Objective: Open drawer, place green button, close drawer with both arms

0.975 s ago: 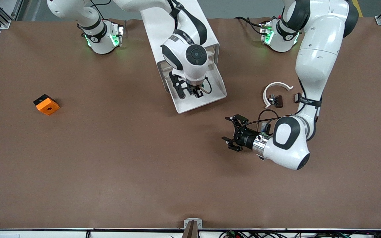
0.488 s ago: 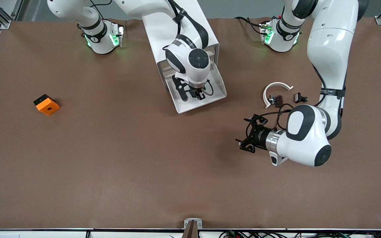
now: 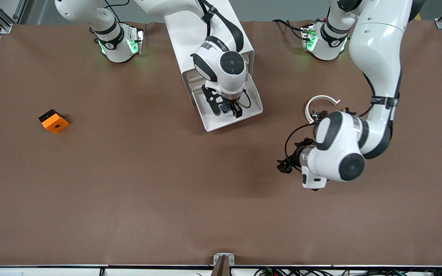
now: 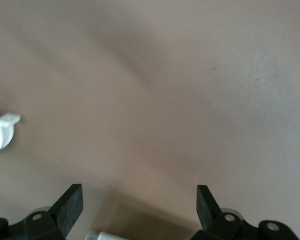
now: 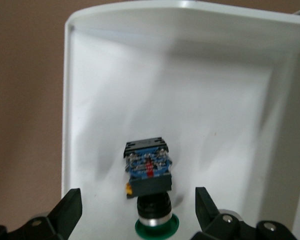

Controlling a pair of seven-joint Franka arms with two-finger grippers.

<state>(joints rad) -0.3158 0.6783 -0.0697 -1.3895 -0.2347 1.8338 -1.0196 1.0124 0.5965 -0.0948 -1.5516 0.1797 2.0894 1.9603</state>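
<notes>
The drawer [image 3: 214, 123] stands pulled out of the white cabinet [image 3: 190, 27], toward the front camera. The button [image 5: 147, 172] lies on its side on the drawer floor, green cap [image 5: 155, 228] toward the wrist camera. In the front view the button [image 3: 225, 107] shows as a bluish bit under the hand. My right gripper [image 5: 138, 200] is open, one finger on each side of the button and not touching it; it hangs over the drawer [image 3: 228, 110]. My left gripper [image 3: 284, 165] is open and empty over bare table; its wrist view [image 4: 140, 197] shows mostly brown surface.
An orange block [image 3: 53, 121] lies toward the right arm's end of the table. A white curved band [image 3: 320, 100] with small black clip pieces [image 3: 318, 114] lies beside the left forearm; the band's tip shows in the left wrist view [image 4: 3, 131].
The left arm swung toward its own end of the table and its wrist turned, so its gripper drew back from the drawer. The right gripper shifted slightly over the drawer.
</notes>
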